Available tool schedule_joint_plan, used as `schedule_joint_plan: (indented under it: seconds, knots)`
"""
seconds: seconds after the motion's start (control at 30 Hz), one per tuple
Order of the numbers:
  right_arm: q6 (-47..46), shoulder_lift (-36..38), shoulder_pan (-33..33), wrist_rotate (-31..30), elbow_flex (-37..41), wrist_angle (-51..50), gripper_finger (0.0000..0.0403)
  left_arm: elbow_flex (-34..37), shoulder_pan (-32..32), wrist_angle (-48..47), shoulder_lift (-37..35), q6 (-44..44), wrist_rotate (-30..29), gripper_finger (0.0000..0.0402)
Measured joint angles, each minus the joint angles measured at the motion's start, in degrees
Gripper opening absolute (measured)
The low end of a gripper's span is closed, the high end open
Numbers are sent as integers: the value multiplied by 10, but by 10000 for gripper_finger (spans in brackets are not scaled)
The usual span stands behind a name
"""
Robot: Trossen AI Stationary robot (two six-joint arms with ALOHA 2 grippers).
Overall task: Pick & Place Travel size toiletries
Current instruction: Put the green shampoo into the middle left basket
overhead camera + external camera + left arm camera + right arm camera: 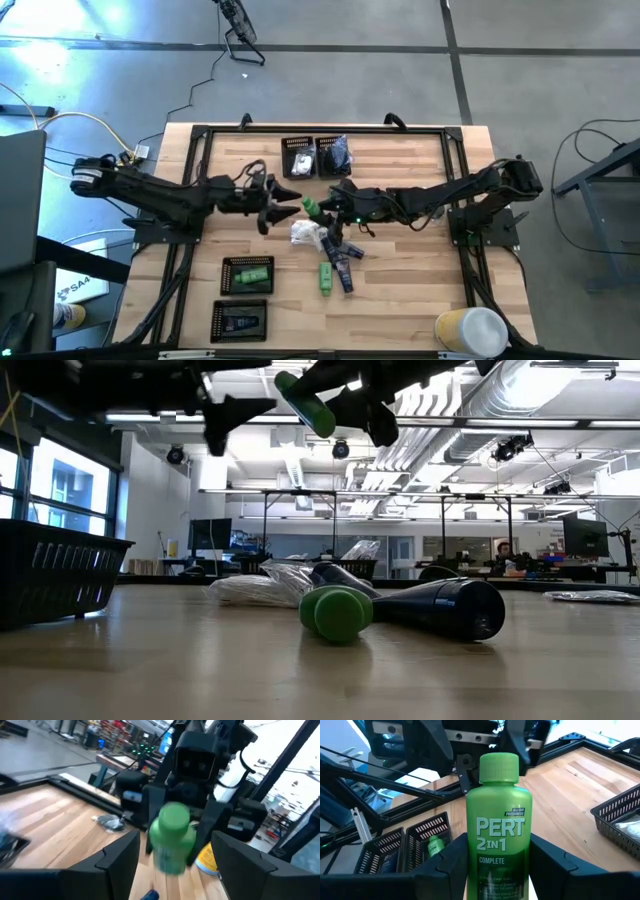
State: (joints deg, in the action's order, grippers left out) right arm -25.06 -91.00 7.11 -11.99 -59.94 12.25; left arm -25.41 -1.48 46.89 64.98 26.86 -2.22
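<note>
A bright green bottle (311, 207) with a ribbed cap (498, 767) hangs over the table's middle, and my right gripper (326, 208) is shut on it. My left gripper (283, 208) stands open just left of it, its fingers (120, 855) wide apart on either side of the cap end (175, 817) without touching it. Below lies a heap of toiletries: a white crinkly packet (305, 234), a green tube (327, 278) and some navy tubes (345, 272), all flat on the wood. The low view shows the green tube (337, 613) and a navy tube (450, 608) end-on. My right gripper pinches the green bottle's lower body (475, 870) between its two fingers, one on each side. The fingers come roughly level from the table's right side and lie along the bottle. The bottle is lifted clear of the table (305, 405), its cap toward the left arm.
Two black mesh trays (298, 143) (336, 172) stand at the far middle, two more (228, 275) (218, 322) at the near left, holding a green and a navy item. A yellow-and-white cup (470, 330) sits at the near right corner. Bare wood lies to the right.
</note>
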Motion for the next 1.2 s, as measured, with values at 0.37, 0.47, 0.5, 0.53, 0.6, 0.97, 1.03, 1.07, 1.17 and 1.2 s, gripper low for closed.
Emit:
schedule_joint_plan:
  seconds: [0.37,0.47,0.5,0.53,0.6,0.97,1.03,1.07,1.17,1.2]
  knots:
    - [0,0,0,0,0,2,163,-73,7,-7,83,-43,44,241]
    - [6,0,0,0,0,5,162,-78,7,-3,89,-43,44,241]
    - [7,0,0,0,0,4,162,-78,7,-4,89,-43,44,241]
    - [8,0,0,0,0,4,163,-78,7,-4,89,-43,44,241]
    - [9,0,0,0,0,3,163,-78,7,-4,89,-43,44,241]
    - [9,0,0,1,0,4,164,-78,7,-1,89,-43,39,173]
    - [9,1,0,0,-1,4,162,-77,8,7,89,-43,38,162]
    - [8,1,0,0,-1,5,162,-77,8,12,89,-43,38,160]
    - [9,2,0,-1,-1,7,162,-77,8,21,90,-41,36,169]
    - [9,2,0,-1,-1,7,163,-77,8,22,90,-41,34,176]
